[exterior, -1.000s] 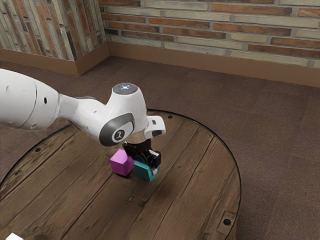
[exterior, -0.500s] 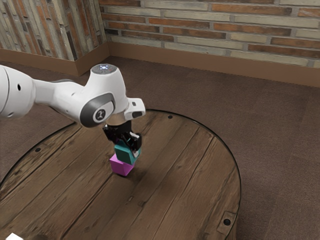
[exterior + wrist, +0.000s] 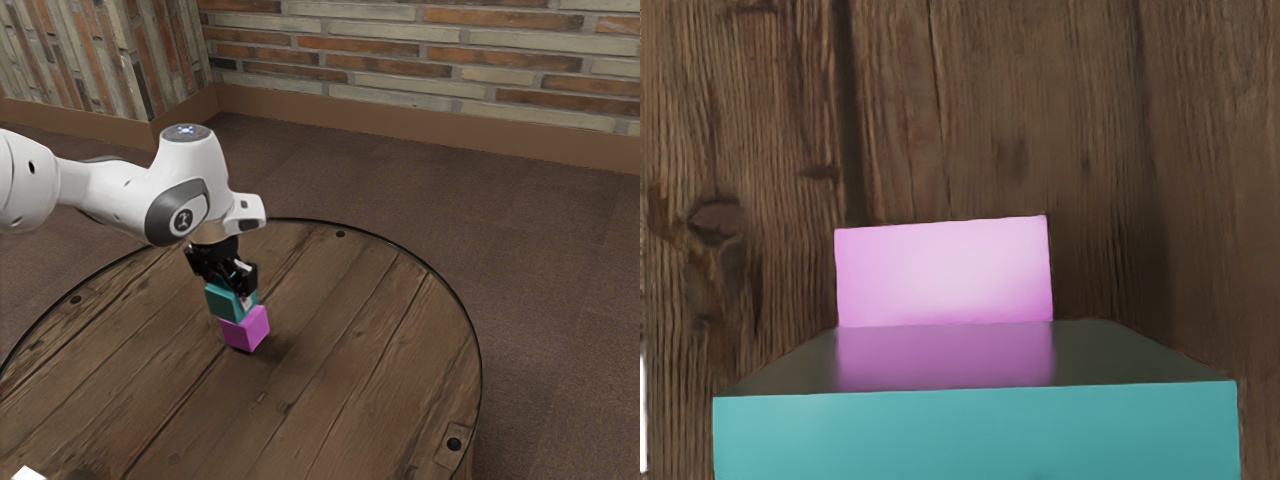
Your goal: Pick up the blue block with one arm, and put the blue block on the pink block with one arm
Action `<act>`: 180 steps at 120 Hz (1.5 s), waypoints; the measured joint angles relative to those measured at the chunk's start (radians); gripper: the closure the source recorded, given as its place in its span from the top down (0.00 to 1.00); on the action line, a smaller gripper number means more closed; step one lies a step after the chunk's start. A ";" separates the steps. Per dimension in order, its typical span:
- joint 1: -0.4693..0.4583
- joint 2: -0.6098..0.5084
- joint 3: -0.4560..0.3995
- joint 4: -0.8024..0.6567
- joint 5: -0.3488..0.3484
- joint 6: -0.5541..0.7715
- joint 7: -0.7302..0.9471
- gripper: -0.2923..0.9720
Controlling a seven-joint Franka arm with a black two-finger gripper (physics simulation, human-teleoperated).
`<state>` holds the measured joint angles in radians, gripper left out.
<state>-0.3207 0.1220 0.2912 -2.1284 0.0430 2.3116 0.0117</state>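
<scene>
Across the round wooden table (image 3: 400, 380), reaching in from the exterior view's left with the white Franka arm (image 3: 100, 195). Clamped on the blue block (image 3: 222, 302) with the black gripper (image 3: 231, 288), a finger pressed to each of two opposite sides. Holding it clear of the planks, over the pink block (image 3: 247, 328) but offset toward the arm, so part of the pink top shows past its edge from the wrist. Pick-up done, by the look of it, and placing under way. Cannot tell whether resting on the pink top or just above it. Left to do: centre, settle, let go.
</scene>
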 joint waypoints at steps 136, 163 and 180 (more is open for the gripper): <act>0.015 0.069 0.006 0.060 -0.119 -0.032 0.154 0.50; 0.017 0.088 0.012 0.085 -0.112 -0.032 0.163 0.50; 0.017 0.104 0.013 0.088 -0.112 -0.031 0.168 0.50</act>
<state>-0.3041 0.2258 0.3037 -2.0407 -0.0686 2.2802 0.1794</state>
